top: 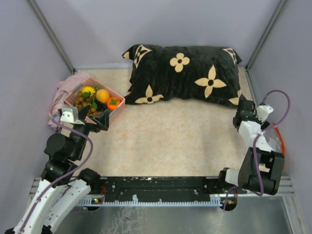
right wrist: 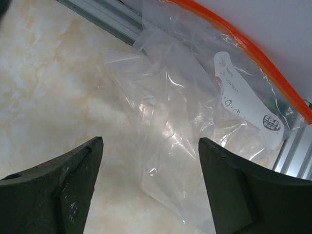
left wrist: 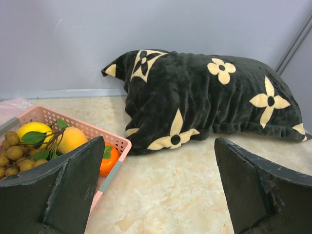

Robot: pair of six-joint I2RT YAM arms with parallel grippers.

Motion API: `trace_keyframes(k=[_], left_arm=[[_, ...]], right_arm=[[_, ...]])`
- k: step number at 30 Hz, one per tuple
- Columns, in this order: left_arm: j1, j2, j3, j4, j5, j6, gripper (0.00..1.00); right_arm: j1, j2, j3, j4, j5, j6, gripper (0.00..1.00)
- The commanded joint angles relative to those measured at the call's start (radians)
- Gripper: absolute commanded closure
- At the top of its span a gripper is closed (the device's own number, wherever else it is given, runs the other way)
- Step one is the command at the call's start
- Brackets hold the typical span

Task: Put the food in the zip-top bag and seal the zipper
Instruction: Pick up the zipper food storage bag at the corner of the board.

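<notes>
Food sits heaped in the pink basket at the table's far left: yellow and orange fruits, little tan-brown balls, green leaves. Left gripper hovers just beside the basket's near corner, spread wide, nothing between its fingers. Over on the right, the zip-top bag lies crumpled by the table's edge rail, with its orange zipper on the rail side. Right gripper hangs over it, fingers apart, holding nothing. A black flowered pillow lies at the back.
</notes>
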Motion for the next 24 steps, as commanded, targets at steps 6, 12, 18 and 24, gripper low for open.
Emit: trace_keyframes(k=[6, 12, 18, 24], left_arm=[[-0.003, 0.022, -0.007, 0.014, 0.014, 0.014, 0.00], [-0.004, 0.034, -0.008, 0.014, 0.014, 0.016, 0.00], [-0.004, 0.049, -0.009, 0.015, 0.020, 0.012, 0.00], [-0.002, 0.073, -0.005, 0.014, 0.041, 0.006, 0.00]], right_arm=[[-0.019, -0.005, -0.023, 0.132, -0.021, -0.032, 0.92], [0.065, -0.085, -0.028, 0.103, -0.108, -0.082, 1.00], [0.223, -0.166, 0.004, 0.036, -0.206, -0.120, 1.00], [0.441, -0.272, 0.003, 0.080, -0.350, -0.215, 1.00]])
